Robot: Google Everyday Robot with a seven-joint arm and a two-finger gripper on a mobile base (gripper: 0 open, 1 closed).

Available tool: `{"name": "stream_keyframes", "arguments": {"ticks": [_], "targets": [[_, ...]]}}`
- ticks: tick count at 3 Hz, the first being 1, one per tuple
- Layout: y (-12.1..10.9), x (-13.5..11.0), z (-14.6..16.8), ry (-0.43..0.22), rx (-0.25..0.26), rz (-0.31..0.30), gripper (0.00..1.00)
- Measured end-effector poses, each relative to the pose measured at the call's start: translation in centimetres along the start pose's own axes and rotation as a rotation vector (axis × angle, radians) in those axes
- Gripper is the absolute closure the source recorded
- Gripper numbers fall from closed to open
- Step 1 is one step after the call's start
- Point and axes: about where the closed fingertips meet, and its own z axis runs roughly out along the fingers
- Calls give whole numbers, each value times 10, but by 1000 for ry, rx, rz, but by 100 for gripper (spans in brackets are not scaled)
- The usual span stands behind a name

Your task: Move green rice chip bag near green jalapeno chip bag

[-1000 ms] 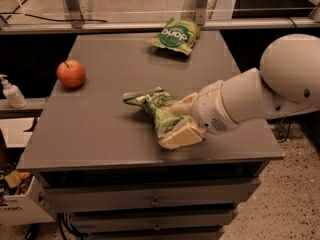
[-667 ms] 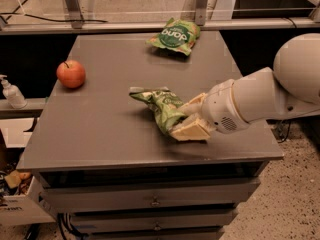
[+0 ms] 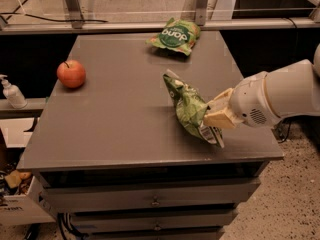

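The green rice chip bag (image 3: 188, 105), long, wrinkly and mottled light green with a white label patch at its lower end, is held up off the grey table top (image 3: 120, 109) at the right front. My gripper (image 3: 214, 115) comes in from the right on a white arm and is shut on the bag's lower part. The green jalapeno chip bag (image 3: 175, 35), flat with a dark round logo, lies at the table's far edge, right of centre, well apart from the held bag.
A red apple (image 3: 71, 73) sits at the table's left. A soap dispenser (image 3: 12, 92) stands on a lower shelf to the left. Drawers run under the table front. Metal frame posts stand behind the table.
My gripper has carried the green rice chip bag to the right and lifted it, with the bag's free end now pointing up toward the far side.
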Motion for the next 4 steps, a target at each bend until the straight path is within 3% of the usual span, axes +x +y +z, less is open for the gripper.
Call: {"name": "stream_keyframes", "arguments": {"ticks": [1,2,3,4], "targets": [[-31,2,-24,21,65,-3,100],[-31,2,-24,21,65,-3,100],[-42,-6,-21,17,83,-48,100],[-81,-12,-17,15,142,-108,100]]}}
